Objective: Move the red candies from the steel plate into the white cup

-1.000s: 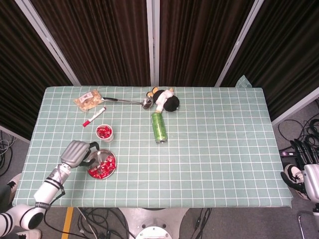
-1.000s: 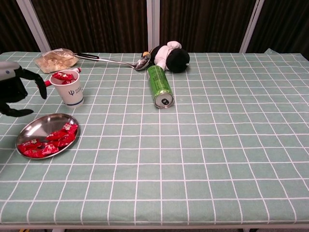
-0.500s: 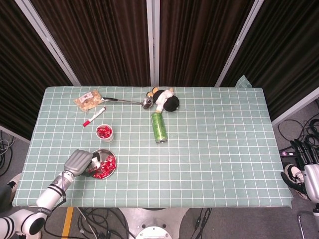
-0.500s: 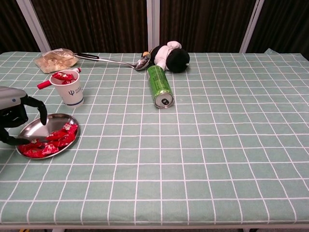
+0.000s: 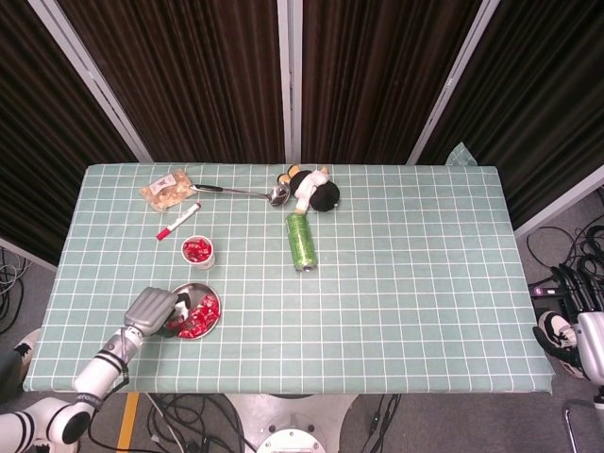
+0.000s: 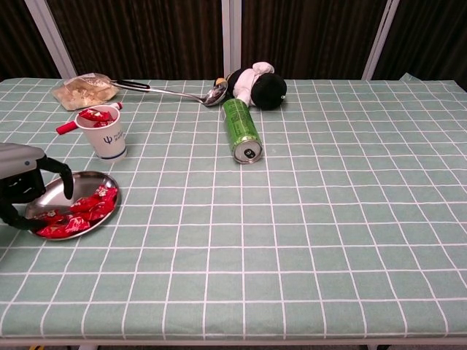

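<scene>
The steel plate point(image 5: 209, 300) point(image 6: 102, 181) lies near the table's front left with several red candies point(image 5: 196, 315) point(image 6: 82, 207) on it. Just behind it stands the white cup point(image 5: 199, 252) point(image 6: 104, 136), with a few red candies showing in its mouth. My left hand point(image 5: 151, 308) point(image 6: 22, 188) hangs low over the plate's left edge. Its dark fingers point(image 6: 66, 182) are spread and curve down to the candies, and I see nothing held. Of my right hand point(image 5: 591, 345) the grey back and dark fingers show, off the table at the right edge of the head view.
A green can point(image 5: 301, 242) point(image 6: 243, 132) lies on its side mid-table. Behind it are a plush toy point(image 5: 315, 191) point(image 6: 259, 86), a ladle point(image 5: 247, 192) point(image 6: 175, 92), a snack bag point(image 5: 167, 186) point(image 6: 82, 90) and a red marker point(image 5: 176, 221). The table's left edge is close to my left arm.
My left hand has come down and forward from beside the cup onto the plate's left side, its fingers now at the candies. Nothing else has moved.
</scene>
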`<state>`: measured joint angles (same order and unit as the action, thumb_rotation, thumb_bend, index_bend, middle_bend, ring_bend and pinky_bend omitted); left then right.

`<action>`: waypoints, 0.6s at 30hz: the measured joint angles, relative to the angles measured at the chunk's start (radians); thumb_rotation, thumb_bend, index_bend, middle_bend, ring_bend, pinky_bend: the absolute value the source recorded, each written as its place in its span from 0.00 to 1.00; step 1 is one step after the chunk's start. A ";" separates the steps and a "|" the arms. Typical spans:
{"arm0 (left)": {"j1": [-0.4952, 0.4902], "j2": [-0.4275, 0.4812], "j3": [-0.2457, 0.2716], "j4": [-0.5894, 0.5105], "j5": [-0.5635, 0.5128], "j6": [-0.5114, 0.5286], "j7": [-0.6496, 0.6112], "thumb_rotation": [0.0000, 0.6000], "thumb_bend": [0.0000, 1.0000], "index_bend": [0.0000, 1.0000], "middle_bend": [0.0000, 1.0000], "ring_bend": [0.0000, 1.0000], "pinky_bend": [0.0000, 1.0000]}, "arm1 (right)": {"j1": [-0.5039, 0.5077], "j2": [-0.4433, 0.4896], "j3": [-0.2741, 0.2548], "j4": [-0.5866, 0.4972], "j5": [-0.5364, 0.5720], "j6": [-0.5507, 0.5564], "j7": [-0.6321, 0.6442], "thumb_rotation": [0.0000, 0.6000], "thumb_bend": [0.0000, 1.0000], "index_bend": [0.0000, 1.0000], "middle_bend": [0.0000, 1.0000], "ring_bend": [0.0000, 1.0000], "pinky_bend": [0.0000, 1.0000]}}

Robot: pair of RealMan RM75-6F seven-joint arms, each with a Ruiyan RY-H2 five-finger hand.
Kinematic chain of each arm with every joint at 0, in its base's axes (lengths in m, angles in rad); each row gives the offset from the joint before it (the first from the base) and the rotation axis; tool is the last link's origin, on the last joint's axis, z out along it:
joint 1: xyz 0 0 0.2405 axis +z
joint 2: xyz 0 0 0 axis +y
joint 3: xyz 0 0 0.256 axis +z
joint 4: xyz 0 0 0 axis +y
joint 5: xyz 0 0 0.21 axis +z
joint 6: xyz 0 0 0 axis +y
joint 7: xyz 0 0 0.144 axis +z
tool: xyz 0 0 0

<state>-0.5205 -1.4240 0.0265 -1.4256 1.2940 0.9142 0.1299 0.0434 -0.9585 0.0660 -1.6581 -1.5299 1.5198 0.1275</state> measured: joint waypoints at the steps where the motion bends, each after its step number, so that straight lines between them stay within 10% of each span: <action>1: 0.000 -0.003 0.000 0.006 -0.002 -0.002 0.002 1.00 0.23 0.48 0.98 0.87 0.99 | -0.001 0.000 0.000 0.000 0.000 0.001 0.000 1.00 0.20 0.02 0.06 0.00 0.15; 18: 0.003 -0.042 -0.021 0.079 -0.012 -0.004 -0.005 1.00 0.24 0.54 0.98 0.87 0.99 | -0.002 0.004 0.001 -0.004 0.005 0.001 -0.003 1.00 0.20 0.02 0.06 0.00 0.15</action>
<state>-0.5179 -1.4662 0.0054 -1.3465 1.2822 0.9099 0.1253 0.0416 -0.9545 0.0669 -1.6620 -1.5253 1.5213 0.1246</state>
